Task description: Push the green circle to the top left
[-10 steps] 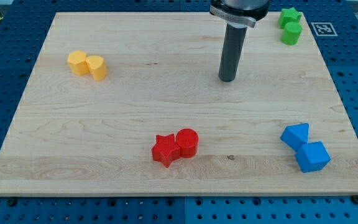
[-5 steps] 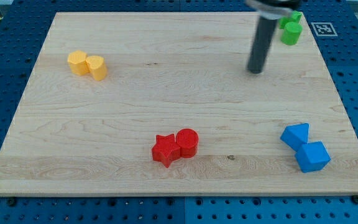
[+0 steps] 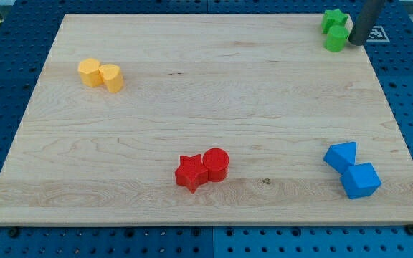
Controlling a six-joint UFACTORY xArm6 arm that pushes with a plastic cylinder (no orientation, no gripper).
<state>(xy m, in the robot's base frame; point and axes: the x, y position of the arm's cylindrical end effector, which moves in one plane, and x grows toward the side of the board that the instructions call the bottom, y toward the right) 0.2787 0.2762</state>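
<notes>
The green circle [image 3: 336, 39] stands near the board's top right corner, touching a green star [image 3: 333, 19] just above it. My tip [image 3: 356, 42] is at the view's top right, just to the right of the green circle, very close to it or touching. The rod rises out of the view's top edge.
Two yellow blocks [image 3: 100, 74] sit side by side at the upper left. A red star [image 3: 191, 173] and a red circle [image 3: 216, 163] touch at the bottom middle. Two blue blocks [image 3: 351, 169] sit at the lower right. The wooden board [image 3: 192, 107] lies on a blue pegboard.
My tip has moved from the board's upper middle to the right and up, ending just right of the green circle. No block has moved.
</notes>
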